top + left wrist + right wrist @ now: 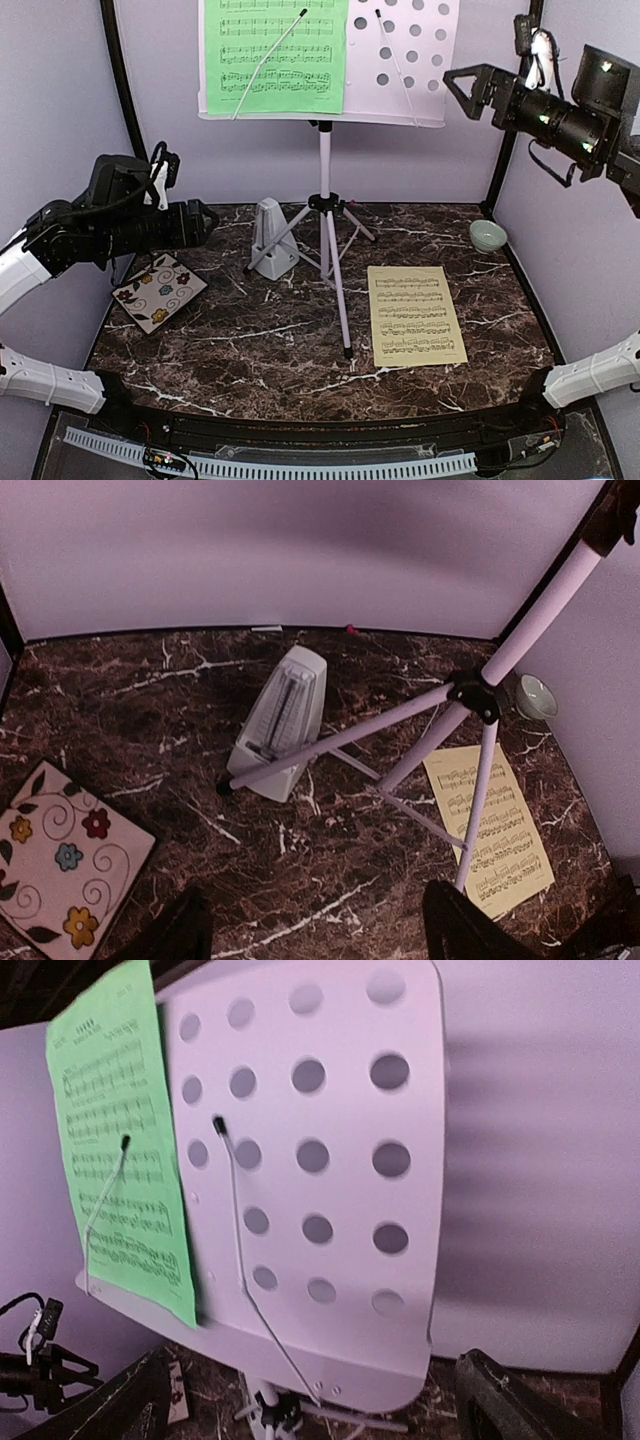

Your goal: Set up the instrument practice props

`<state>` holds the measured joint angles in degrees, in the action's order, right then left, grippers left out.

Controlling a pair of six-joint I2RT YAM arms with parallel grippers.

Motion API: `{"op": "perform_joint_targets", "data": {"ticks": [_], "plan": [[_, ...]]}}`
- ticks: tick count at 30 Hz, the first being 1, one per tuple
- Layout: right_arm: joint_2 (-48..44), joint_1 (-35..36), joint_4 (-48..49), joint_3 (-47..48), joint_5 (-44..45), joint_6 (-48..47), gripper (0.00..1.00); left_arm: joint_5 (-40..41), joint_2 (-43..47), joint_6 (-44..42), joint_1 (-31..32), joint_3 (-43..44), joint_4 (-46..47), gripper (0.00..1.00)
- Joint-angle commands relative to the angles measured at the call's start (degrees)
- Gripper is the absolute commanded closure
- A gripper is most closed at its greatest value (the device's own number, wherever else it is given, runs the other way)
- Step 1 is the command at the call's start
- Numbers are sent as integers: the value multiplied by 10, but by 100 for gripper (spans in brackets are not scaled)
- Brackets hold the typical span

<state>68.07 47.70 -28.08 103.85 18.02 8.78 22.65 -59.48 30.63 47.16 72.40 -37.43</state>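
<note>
Top external: right hand [458, 92] spread, empty, just right of stand [325, 170]; green sheet [275, 55] on stand; yellow sheet [415, 315] flat on tabletop [250, 340] right of stand; metronome [270, 238] and left hand [208, 222], spread, empty, left of stand.

1. You have a square cream tile with painted flowers [158, 292] lying flat at the left of the dark marble-patterned tabletop [250, 345].
2. Your small pale-green bowl [487, 235] sits upright at its far right corner.
</note>
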Motion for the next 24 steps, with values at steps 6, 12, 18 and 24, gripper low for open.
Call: {"op": "perform_joint_targets", "data": {"ticks": [6,12,18,24], "plan": [[-90,-68,-157,-234,-2,186,1,-167,33,106,33,-169,145,33],[-78,-147,-155,-364,-152,198,7,-179,-38,131,120,-209,200,31],[-42,-226,-46,-493,-276,223,8,-172,-172,94,196,-179,259,32],[42,-236,20,-543,-315,198,10,-164,-296,38,254,-155,337,32]]}}
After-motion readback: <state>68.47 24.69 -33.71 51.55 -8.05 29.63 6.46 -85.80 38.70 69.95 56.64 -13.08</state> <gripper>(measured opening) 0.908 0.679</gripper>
